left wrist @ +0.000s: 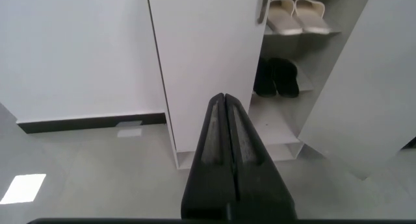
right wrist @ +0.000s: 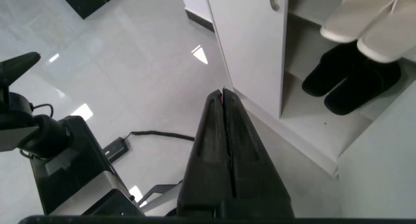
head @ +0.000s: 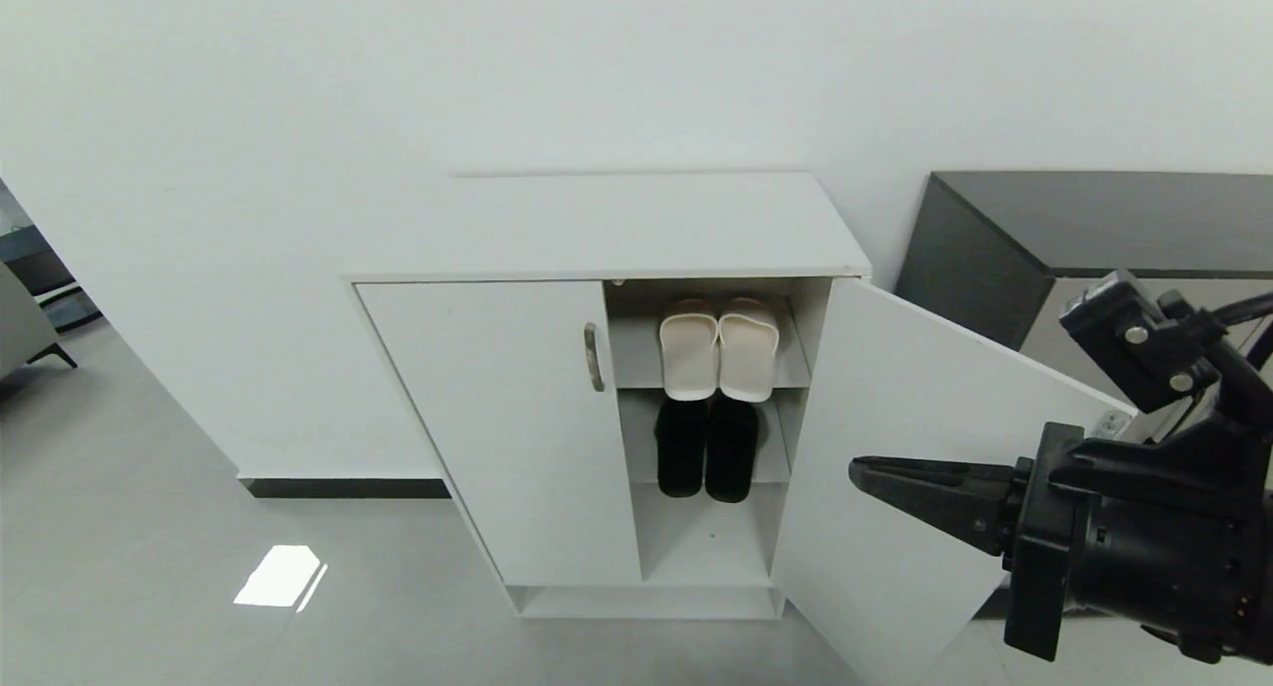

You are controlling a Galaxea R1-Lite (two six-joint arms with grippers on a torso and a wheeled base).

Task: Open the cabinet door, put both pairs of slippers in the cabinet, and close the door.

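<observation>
Glossy grey floor (head: 149, 487) is reflecting a bright light patch (head: 280, 575). Dark sideboard (head: 980, 254) is standing against the white wall (head: 398, 89). Black baseboard (head: 343, 488) is running along its foot.

Matt white board cabinet (head: 636, 224); brushed metal handle (head: 593, 357); glossy grey floor (head: 199, 487); black slippers (head: 706, 447) plush cloth.

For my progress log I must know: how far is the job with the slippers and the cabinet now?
Done: the right door stands open, the white slippers lie on the upper shelf, the black slippers on the shelf below. In hand: nothing held; the right gripper, shut, is in front of the open door. Left: closing that door.
</observation>
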